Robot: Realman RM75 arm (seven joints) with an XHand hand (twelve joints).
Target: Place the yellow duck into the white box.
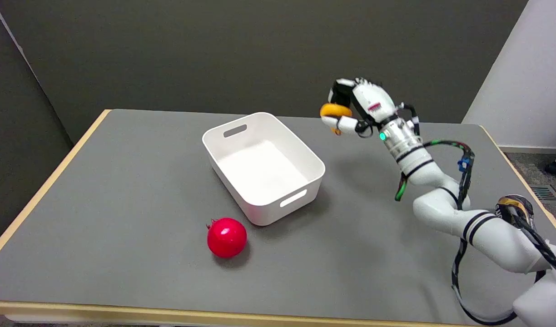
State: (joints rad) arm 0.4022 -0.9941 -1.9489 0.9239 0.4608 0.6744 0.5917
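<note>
Up in the air over the far right part of the table: right hand point(356, 105), fingers wrapped round the yellow duck point(335, 113). Grasping it, clear of the surface, only a yellow-orange sliver peeking out between black-and-white fingers. White arm point(446, 200) trailing back from the hand toward the lower right, black cable point(459, 268) looped along it, small green light glowing at the wrist.

Below and left of the hand: white box point(300, 150), open top, slot handles cut in both short ends, set at an angle. Nothing visible inside. Duck beside the box's far right corner, not over the opening.

Further left of the hand and much nearer the camera: red pomegranate-like ball point(226, 237), just beside the box's near end, resting on the table.

Underneath it all: grey matte table point(123, 204), pale wood edging along the left, near and right sides. Soft shadows under box and ball.

Behind the hand: dark grey wall point(214, 50) across the back. To its right: lighter white wall panel point(528, 72), strip of patterned floor point(532, 168) at the base.
</note>
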